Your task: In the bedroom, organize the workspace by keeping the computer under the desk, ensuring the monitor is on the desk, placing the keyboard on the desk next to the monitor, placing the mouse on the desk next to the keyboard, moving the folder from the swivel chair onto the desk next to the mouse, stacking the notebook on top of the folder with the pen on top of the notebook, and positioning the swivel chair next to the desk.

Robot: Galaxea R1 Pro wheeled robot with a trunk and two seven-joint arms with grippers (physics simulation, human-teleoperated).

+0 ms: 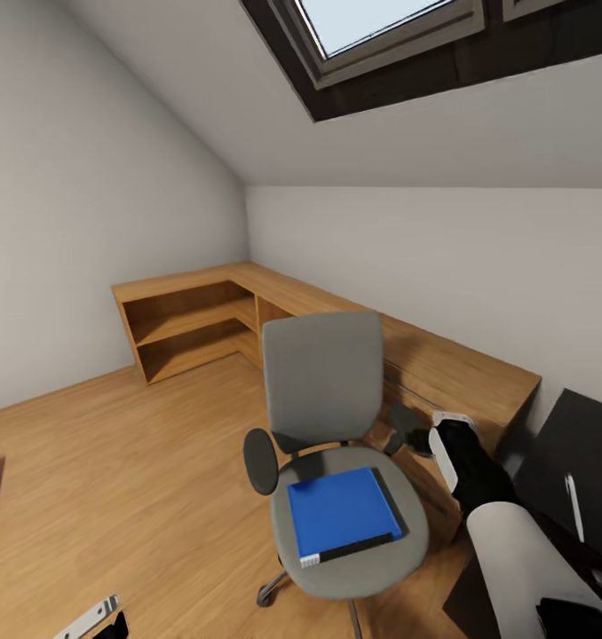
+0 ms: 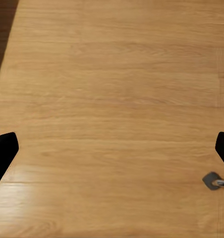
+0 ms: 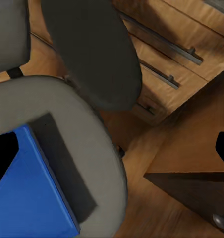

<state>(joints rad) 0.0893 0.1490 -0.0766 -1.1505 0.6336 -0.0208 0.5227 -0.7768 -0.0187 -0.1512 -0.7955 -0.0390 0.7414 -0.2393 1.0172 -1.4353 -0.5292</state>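
Folder step: flat blue plastic folder (image 1: 344, 513) lies lower centre on grey swivel chair (image 1: 323, 382); right gripper (image 3: 112, 153), jaws apart, must descend and grasp it.

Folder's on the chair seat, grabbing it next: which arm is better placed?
Right. The right gripper hangs open beside the swivel chair, blue folder in its wrist view. The left gripper faces bare floor.

A grey swivel chair (image 1: 328, 399) with dark grey armrests (image 1: 260, 461) is noted. A bright blue folder (image 1: 341, 512) with a black spine and white label is recorded. Plain light-brown wood grain is shown by the floor (image 1: 114, 461) and shelving (image 1: 194, 324). The walls (image 1: 88, 177) are off-white.
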